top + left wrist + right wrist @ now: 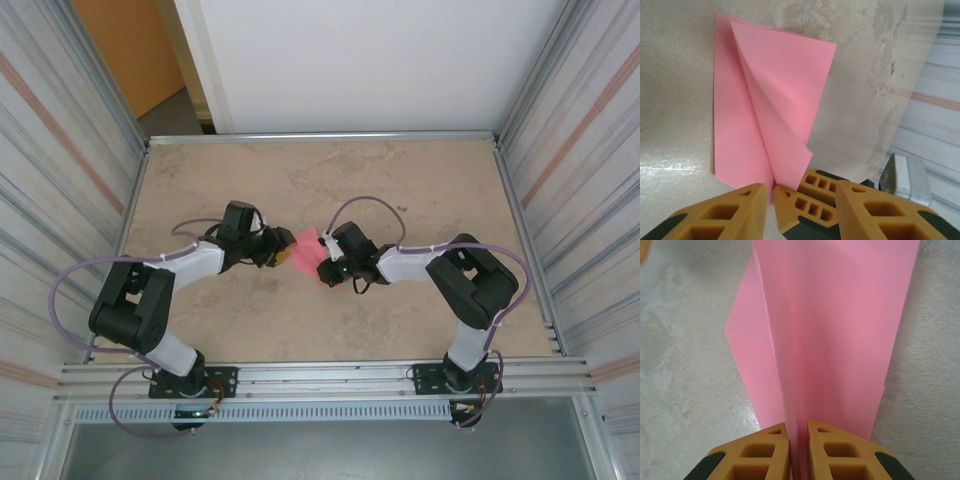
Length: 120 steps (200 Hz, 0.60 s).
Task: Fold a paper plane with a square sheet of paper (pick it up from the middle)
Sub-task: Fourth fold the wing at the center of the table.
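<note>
The pink-red sheet of paper (pixel 307 242) is partly folded, with one flap (pixel 785 115) creased diagonally over the flat half (pixel 732 120). It rests on the table between the two grippers. My right gripper (pixel 797 426) is shut on a raised ridge of the paper (pixel 840 330), which stands up between its orange fingers. In the top view the right gripper (pixel 320 260) meets the sheet from the right. My left gripper (pixel 285 252) faces it from the left. In the left wrist view the left gripper (pixel 801 185) stands open, its fingers either side of the right gripper's fingertips (pixel 800 207).
The beige table (pixel 400 190) is ringed by metal rails, with a front rail (pixel 330 372) near the arm bases. Corrugated walls (pixel 60 170) rise at the left and right. Cables loop beside both arms.
</note>
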Available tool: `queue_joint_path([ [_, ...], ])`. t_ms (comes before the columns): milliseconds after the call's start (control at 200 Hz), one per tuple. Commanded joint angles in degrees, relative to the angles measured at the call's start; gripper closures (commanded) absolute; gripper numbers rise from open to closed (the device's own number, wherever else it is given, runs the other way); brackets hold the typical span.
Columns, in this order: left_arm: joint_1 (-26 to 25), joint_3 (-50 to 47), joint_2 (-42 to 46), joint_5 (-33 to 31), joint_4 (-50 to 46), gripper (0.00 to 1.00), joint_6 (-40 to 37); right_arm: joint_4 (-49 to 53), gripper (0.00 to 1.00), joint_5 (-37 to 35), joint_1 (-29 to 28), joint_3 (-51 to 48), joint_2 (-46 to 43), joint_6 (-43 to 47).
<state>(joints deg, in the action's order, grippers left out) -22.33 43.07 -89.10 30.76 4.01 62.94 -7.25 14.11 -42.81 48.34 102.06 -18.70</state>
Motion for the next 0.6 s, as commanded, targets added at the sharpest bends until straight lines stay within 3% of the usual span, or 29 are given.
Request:
queue_joint_path([
  [0,-1.95,-0.96,0.50,-1.02,3.19,0.58,-2.68,-1.99,0.86,10.43,1.89,-1.66,0.46,-4.30],
  [276,-3.62,-0.15,-4.58,-0.30,5.71,0.57,-5.57,-5.23,0.85,20.03,6.12,-2.11,2.75,-7.42],
  [596,-5.09,3.74,-8.38,-0.54,0.77,0.54,-9.94,-7.12,0.84,23.72,8.08,-2.35,4.05,-9.29],
])
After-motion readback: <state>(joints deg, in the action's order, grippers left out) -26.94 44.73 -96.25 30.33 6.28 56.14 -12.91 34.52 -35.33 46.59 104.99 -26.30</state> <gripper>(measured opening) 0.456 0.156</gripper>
